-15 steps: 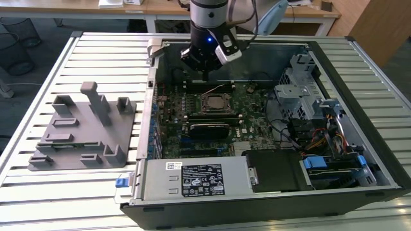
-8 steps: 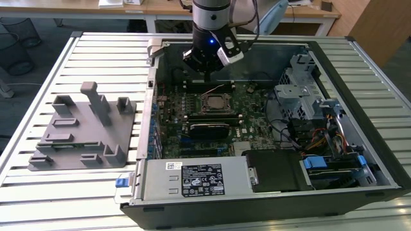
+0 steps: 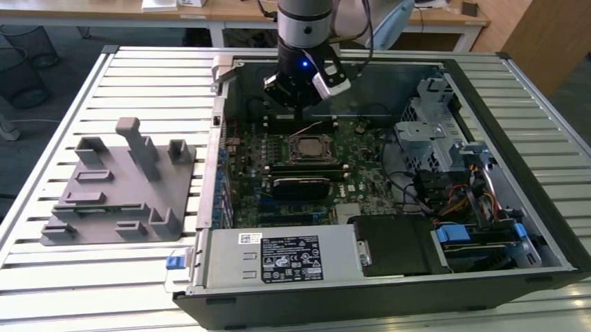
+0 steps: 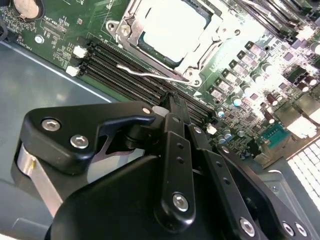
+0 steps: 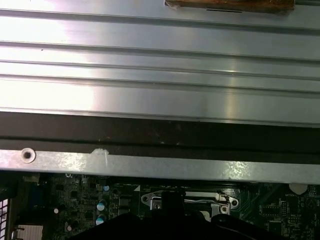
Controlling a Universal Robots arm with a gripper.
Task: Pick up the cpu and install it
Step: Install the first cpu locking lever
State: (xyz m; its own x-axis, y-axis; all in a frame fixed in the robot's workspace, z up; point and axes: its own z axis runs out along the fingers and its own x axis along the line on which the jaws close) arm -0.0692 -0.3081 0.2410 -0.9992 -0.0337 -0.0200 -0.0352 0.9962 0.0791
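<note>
The cpu [image 4: 172,25], a pale silver square, lies flat inside the socket frame [image 4: 202,52] on the green motherboard. A thin metal lever [image 4: 150,73] runs along the socket's side near the memory slots. In the exterior view the cpu [image 3: 306,147] sits mid-board inside the open computer case. My gripper [image 3: 295,104] hangs over the board, a little beyond the socket toward the case's far wall. In the second wrist view the black fingers [image 4: 175,130] of the gripper [image 4: 172,100] are pressed together with nothing between them, clear of the cpu.
A grey plastic tray [image 3: 120,187] with upright posts stands on the slatted table at the exterior view's left. The case walls [image 5: 160,167] ring the board. Drive cages and cables [image 3: 443,173] fill the exterior view's right; a power supply [image 3: 277,259] sits at the front.
</note>
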